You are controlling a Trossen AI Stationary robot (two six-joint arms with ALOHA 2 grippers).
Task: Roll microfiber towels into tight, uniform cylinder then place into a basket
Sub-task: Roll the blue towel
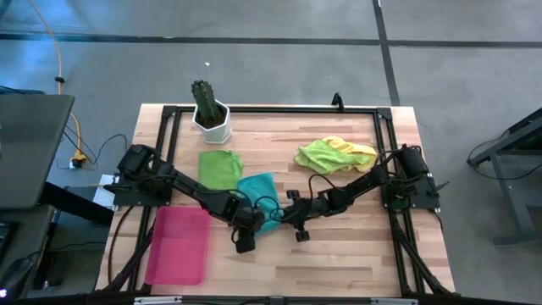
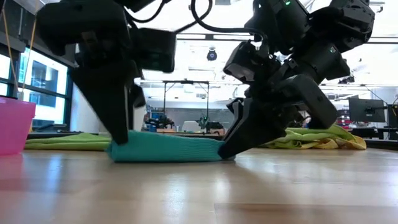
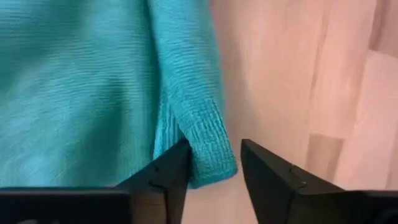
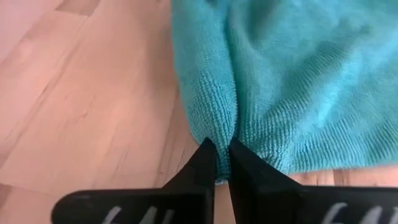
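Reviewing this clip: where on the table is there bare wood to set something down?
Bare wood runs along the near edge right of the pink basket, and across the right side below the yellow and lime towels. It is crowded mid-table, where the left hand and right hand meet at the teal towel.

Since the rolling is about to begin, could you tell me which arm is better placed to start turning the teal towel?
Probably the right: its end effector is shut on the teal towel's edge, while the left end effector is open around a corner.
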